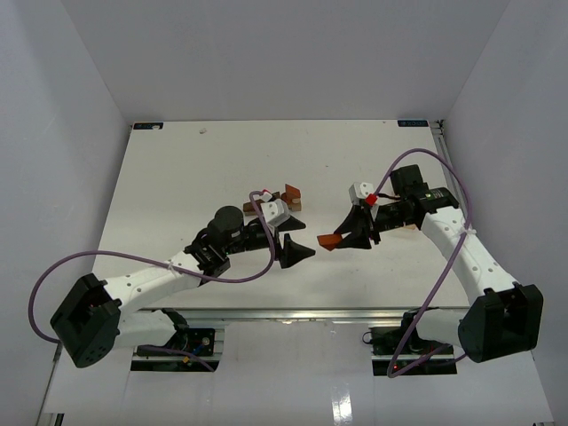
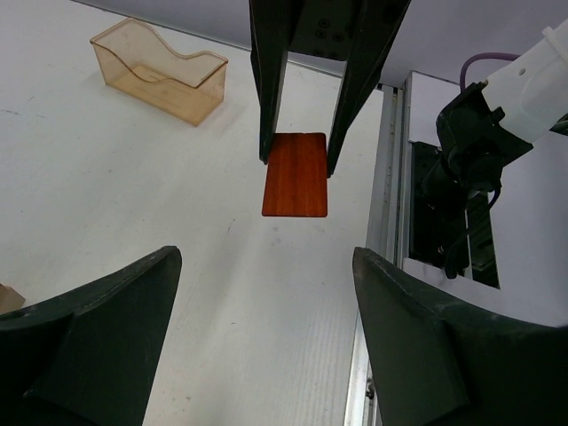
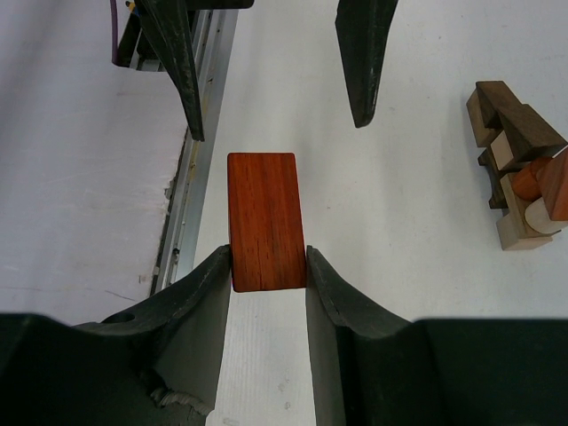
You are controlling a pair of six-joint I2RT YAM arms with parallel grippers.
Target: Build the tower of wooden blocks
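Note:
My right gripper [image 3: 266, 259] is shut on one end of a flat reddish-brown block [image 3: 264, 217], holding it above the table. In the top view this block [image 1: 327, 240] sticks out leftward from the right gripper [image 1: 353, 234] toward my left gripper [image 1: 300, 251]. The left gripper [image 2: 266, 266] stands open and empty, its jaws wide apart, facing the free end of the block [image 2: 295, 175] with a gap in between. The wood block tower [image 3: 519, 169], a low cluster of tan, reddish and dark brown pieces, sits on the table [image 1: 177, 177] beyond both grippers, also visible in the top view as the cluster [image 1: 286, 199].
A clear orange plastic container [image 2: 160, 69] stands on the table behind the right gripper. The table's metal front rail [image 2: 388, 177] runs in front of and below both grippers. White walls enclose the table on three sides.

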